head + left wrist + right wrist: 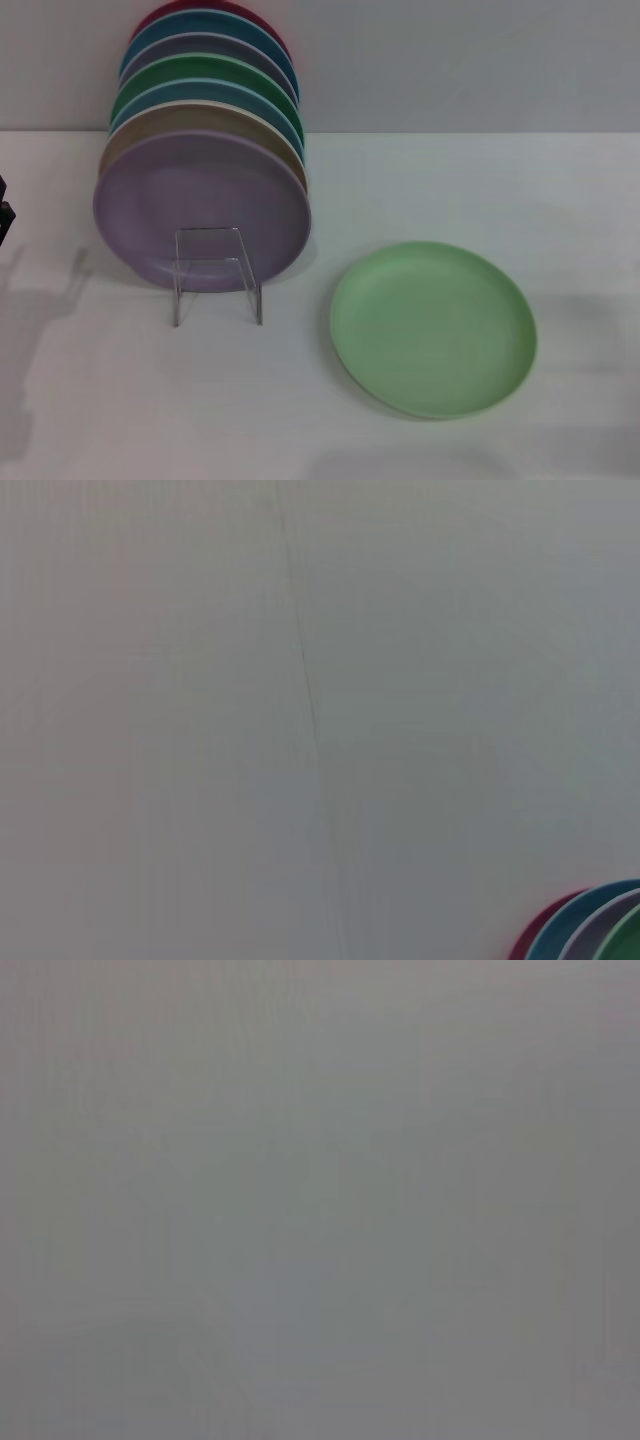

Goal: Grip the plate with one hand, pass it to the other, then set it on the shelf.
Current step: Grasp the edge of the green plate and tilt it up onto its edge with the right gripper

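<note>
The light mint-green plate (432,328) lies flat on the white table, right of centre in the head view. The small metal wire rack (217,292) stands to its left, its squarish front loop facing me. A row of upright plates stands in the rack, with a lavender plate (200,205) at the front. A thin black sliver of my left gripper (4,212) shows at the far left edge, well away from the mint plate. My right gripper is out of view. The right wrist view shows only blank grey.
Behind the lavender plate stand tan, blue, dark green (205,75), grey-blue and red plates. Their rims (590,930) show in a corner of the left wrist view. A grey wall (470,60) closes the back of the table (480,190).
</note>
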### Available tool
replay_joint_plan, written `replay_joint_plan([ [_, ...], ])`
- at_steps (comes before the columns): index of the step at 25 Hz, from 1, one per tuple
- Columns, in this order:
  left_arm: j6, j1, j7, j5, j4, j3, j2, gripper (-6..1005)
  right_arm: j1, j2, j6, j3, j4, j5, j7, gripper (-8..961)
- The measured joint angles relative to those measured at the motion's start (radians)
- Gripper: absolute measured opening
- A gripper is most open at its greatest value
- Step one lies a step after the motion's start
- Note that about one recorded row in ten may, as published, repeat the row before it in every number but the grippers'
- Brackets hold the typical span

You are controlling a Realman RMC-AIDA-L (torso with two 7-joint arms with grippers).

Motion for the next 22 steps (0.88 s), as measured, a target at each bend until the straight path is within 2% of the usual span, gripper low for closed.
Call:
replay_joint_plan([
  [6, 0.000, -0.002, -0.001, 0.000, -0.002, 0.000, -0.001, 813, 0.008, 0.000, 0.002, -0.003, 0.000, -0.005, 0.000, 831],
  [9, -0.003, -0.004, -0.002, 0.000, -0.001, 0.000, -0.001, 813, 0.029, -0.007, -0.011, -0.009, 0.022, -0.020, 0.002, 831],
  [12, -0.012, -0.006, -0.002, 0.000, -0.001, 0.000, -0.001, 812, 0.056, -0.011, -0.205, -0.028, 0.180, -0.121, 0.134, 830],
  [13, -0.014, -0.007, -0.001, 0.000, -0.001, 0.000, -0.001, 812, 0.056, -0.011, -0.205, -0.028, 0.180, -0.121, 0.134, 830],
  [14, -0.015, -0.008, -0.001, 0.000, -0.001, 0.000, -0.001, 812, 0.054, -0.011, -0.310, -0.041, 0.275, -0.180, 0.213, 830],
  [15, -0.016, -0.010, -0.001, -0.001, -0.001, -0.004, -0.002, 812, 0.040, -0.011, -0.545, -0.100, 0.485, -0.297, 0.346, 830],
  [16, -0.016, -0.010, -0.001, -0.001, -0.001, -0.004, -0.002, 812, 0.040, -0.011, -0.545, -0.100, 0.485, -0.297, 0.346, 830],
  [17, -0.017, -0.010, -0.001, -0.001, -0.001, -0.007, -0.002, 812, 0.026, -0.014, -0.790, -0.186, 0.699, -0.400, 0.503, 830],
  [18, -0.018, -0.011, -0.001, -0.002, -0.002, -0.010, -0.002, 812, 0.026, -0.014, -0.790, -0.186, 0.699, -0.400, 0.503, 830],
  [19, -0.018, -0.011, -0.001, -0.002, -0.002, -0.010, -0.002, 812, 0.020, -0.020, -0.931, -0.242, 0.823, -0.476, 0.617, 830],
  [20, -0.018, -0.012, -0.002, -0.002, -0.005, -0.011, -0.002, 811, 0.008, -0.034, -1.117, -0.317, 0.999, -0.663, 0.864, 830],
  [21, -0.018, -0.012, -0.002, -0.002, -0.005, -0.011, -0.002, 811, 0.008, -0.034, -1.117, -0.317, 0.999, -0.663, 0.864, 830],
  [22, -0.018, -0.012, -0.003, -0.002, -0.005, -0.013, -0.002, 811, 0.002, -0.040, -1.191, -0.343, 1.070, -0.775, 0.999, 830],
])
